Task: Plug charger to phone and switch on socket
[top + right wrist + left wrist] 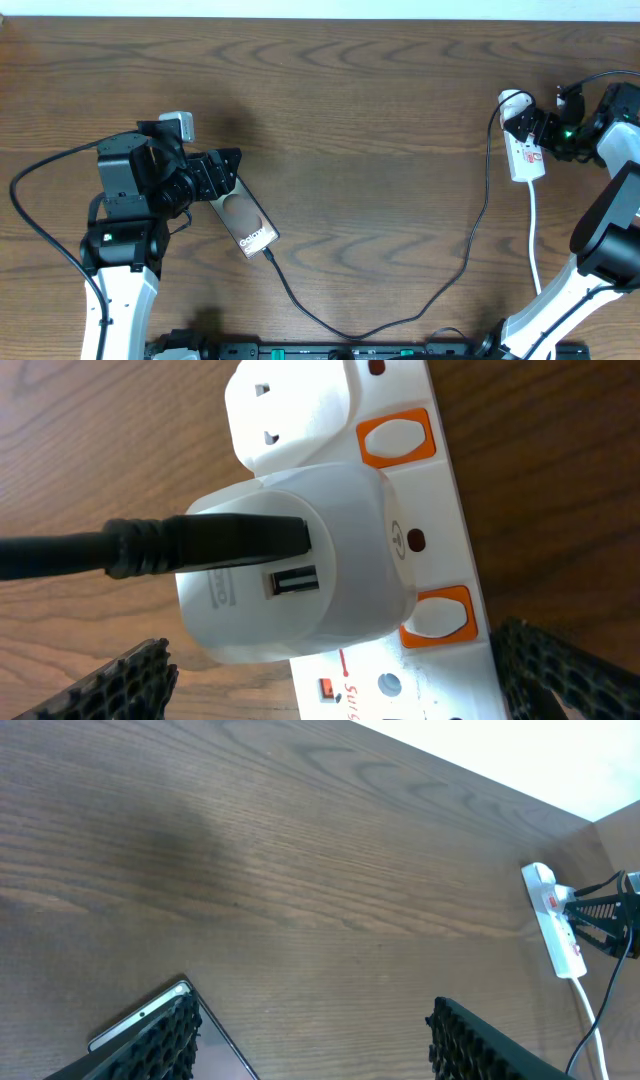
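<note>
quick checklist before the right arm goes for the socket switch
1. tip of charger at phone edge: reaches it, seating cannot tell.
2. other end plugged into white adapter on socket: ok.
3. right gripper open, straddling socket: ok.
4. orange switches on or off: cannot tell.
5. left gripper open at phone's far end: ok.

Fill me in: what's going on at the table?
Left gripper hovers open over the Galaxy phone; the black charger cable looks already plugged into it. The cable runs to a white USB adapter in the power strip. Right gripper is open astride the strip near its orange switches; switch state unclear.
</note>
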`<state>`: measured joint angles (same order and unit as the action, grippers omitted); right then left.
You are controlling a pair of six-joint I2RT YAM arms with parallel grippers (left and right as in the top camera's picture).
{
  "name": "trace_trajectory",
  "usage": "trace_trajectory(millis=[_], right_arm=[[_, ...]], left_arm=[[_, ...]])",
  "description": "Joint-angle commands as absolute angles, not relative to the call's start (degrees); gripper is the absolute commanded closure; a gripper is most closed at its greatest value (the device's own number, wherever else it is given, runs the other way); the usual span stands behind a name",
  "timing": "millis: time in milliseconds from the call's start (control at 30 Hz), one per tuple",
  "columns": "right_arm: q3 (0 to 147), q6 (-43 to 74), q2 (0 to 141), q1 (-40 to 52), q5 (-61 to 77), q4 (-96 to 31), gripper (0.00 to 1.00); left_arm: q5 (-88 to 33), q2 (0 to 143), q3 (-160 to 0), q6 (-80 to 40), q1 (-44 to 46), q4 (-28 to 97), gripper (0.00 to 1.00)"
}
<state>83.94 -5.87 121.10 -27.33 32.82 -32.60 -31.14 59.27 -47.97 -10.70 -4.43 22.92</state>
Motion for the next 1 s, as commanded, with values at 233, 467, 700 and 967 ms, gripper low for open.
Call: trace_trajectory(millis=[233, 467, 700, 967], right_arm=[[86.2, -8.7, 118.9, -25.8, 34.4, -33.2, 0.01], [88.6, -8.7, 118.9, -25.8, 34.4, -33.3, 0.01], [88.8, -8.6, 118.9, -25.8, 34.4, -35.6, 0.01], [88.8, -7.9, 119.1, -25.7, 34.9, -38.7, 0.01]], left_arm=[[-30.4, 59.5, -47.0, -11.2, -4.3, 23.1, 0.28], [-30.4, 59.5, -47.0, -11.2, -4.3, 23.1, 0.28], [-30.4, 59.5, -47.0, -11.2, -4.3, 23.1, 0.28], [-30.4, 59.5, -47.0, -11.2, -4.3, 23.3, 0.28]])
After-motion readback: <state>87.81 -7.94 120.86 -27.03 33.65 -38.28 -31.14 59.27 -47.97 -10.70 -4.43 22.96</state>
